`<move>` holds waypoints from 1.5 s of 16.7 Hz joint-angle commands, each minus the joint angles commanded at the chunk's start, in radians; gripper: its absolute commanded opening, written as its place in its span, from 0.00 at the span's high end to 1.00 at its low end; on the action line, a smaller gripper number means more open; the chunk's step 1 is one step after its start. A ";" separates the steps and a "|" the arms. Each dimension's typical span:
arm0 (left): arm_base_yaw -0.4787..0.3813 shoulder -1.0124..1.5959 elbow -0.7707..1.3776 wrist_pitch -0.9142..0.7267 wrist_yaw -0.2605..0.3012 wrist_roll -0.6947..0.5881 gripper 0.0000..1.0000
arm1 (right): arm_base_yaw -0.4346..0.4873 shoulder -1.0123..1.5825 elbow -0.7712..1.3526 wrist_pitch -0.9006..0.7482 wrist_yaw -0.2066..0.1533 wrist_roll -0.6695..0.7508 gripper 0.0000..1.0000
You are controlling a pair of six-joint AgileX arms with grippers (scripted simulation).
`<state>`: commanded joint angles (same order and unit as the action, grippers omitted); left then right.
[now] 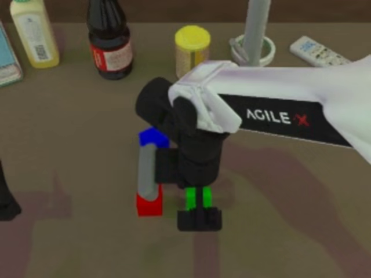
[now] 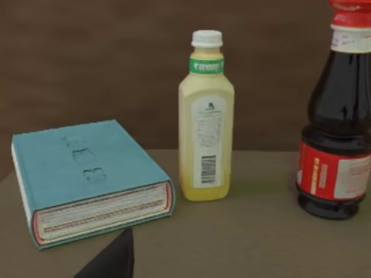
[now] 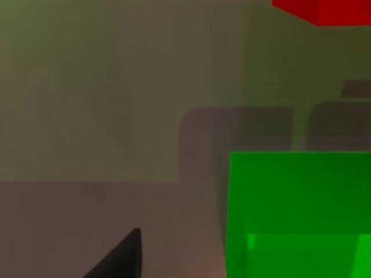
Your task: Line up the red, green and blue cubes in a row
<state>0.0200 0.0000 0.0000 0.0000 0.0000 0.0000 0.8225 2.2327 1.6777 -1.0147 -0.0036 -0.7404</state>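
right gripper (image 1: pixel 199 217) open around the green cube (image 1: pixel 198 197), just right of the red cube (image 1: pixel 149 204), cube faces square to the table edges | blue cube (image 1: pixel 153 138) behind the red cube, partly under the arm | soy sauce bottle (image 1: pixel 109 37), yellow jar (image 1: pixel 192 48), remote (image 1: pixel 319 51) far behind the red cube | left gripper (image 1: pixel 7 202) parked at table's left edge, claw state cannot be told

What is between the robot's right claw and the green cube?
Nothing visible. The right gripper is already down at the green cube, its fingers on both sides of it. The red cube sits just to the left, close but apart. The left arm is parked at the table's left edge.
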 joint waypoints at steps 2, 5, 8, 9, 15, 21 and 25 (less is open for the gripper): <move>0.000 0.000 0.000 0.000 0.000 0.000 0.00 | -0.001 -0.001 0.004 -0.003 0.000 -0.001 0.00; 0.000 0.000 0.000 0.000 0.000 0.000 0.00 | 0.000 -0.016 0.066 -0.076 0.001 -0.001 0.00; 0.000 0.000 0.000 0.000 0.000 0.000 0.00 | 0.004 -0.041 0.153 -0.203 0.000 -0.003 0.00; 0.000 0.000 0.000 0.000 0.000 0.000 0.00 | 0.006 -0.049 0.174 -0.228 0.000 -0.004 0.00; 0.000 0.000 0.000 0.000 0.000 0.000 0.00 | 0.001 -0.053 0.189 -0.244 0.000 -0.003 0.00; -0.078 0.208 0.212 -0.192 0.030 0.059 0.00 | -0.070 -0.211 0.065 -0.132 -0.015 0.044 0.00; -0.174 0.546 0.544 -0.451 0.058 0.141 0.00 | -0.182 -0.475 -0.136 0.032 -0.031 0.126 0.00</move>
<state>-0.1538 0.5455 0.5440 -0.4514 0.0583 0.1412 0.6410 1.7577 1.5413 -0.9831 -0.0351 -0.6140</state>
